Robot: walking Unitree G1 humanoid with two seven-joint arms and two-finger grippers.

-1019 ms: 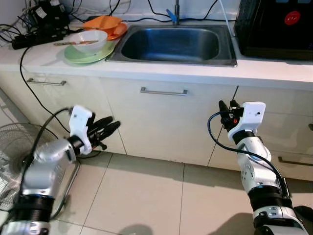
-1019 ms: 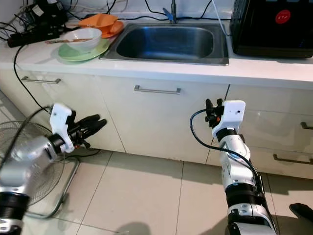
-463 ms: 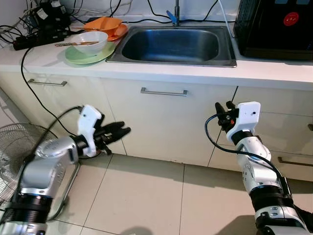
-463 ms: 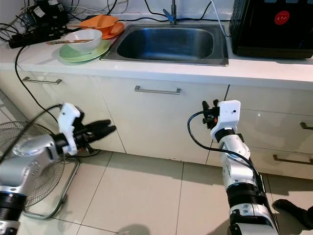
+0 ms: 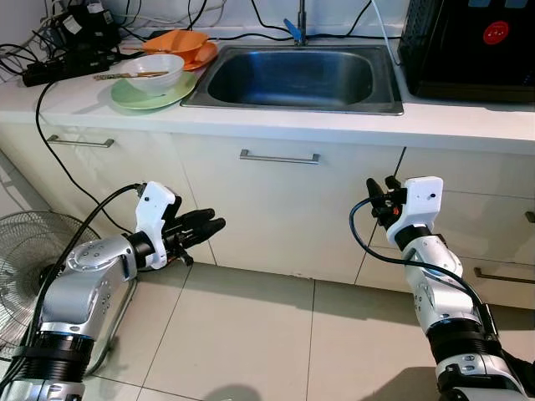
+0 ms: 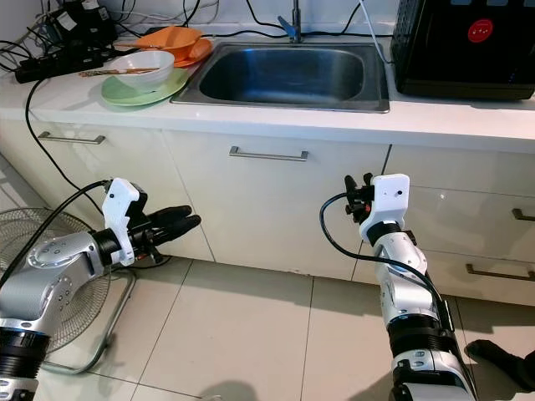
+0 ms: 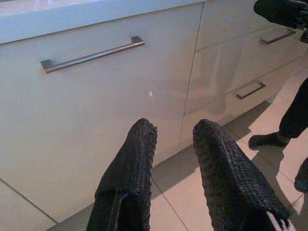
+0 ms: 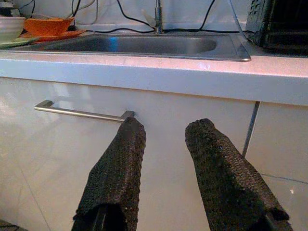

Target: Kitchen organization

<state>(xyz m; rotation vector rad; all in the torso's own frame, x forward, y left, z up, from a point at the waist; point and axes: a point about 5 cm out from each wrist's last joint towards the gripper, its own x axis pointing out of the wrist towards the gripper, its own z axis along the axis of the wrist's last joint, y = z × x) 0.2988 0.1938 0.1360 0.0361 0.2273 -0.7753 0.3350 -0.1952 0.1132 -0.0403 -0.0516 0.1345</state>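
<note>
One white bowl (image 5: 153, 70) sits on one green plate (image 5: 149, 93) left of the single steel sink (image 5: 297, 77), two orange dishes (image 5: 178, 43) behind, while left gripper (image 5: 211, 227) and right gripper (image 5: 378, 189) hover parted, empty, before the cabinets.

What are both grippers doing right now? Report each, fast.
Left gripper: open, holding nothing, low before the cabinet front.
Right gripper: open, holding nothing, facing the cabinet handle.

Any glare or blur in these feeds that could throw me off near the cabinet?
Left eye view: sharp, even light, soft sheen in the sink. Left wrist view: a small glare spot on the cabinet door, and the left hand is sharp. Right wrist view: the right hand is sharp; the bowls behind look slightly soft.
</note>
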